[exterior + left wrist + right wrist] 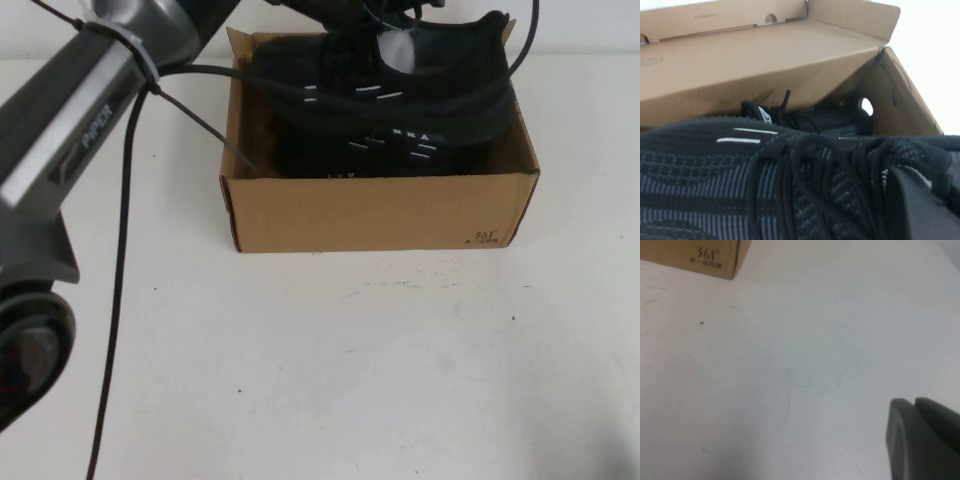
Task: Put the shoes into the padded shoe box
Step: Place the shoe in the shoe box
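Hovering over one boxed shoe [400, 110], left claw [920, 205] unreadable; right claw [922, 437] pressed together above table [350, 360].

The left gripper [920, 205] is cut off, the right gripper [925, 440] likewise.

Grey "PIPER"-marked left arm [75, 130], black cable [120, 300], zip ties.

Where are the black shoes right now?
In the high view, one black sneaker sits inside the brown shoe box at the table's far middle; the left gripper is holding the other just above it, the right gripper over bare table.
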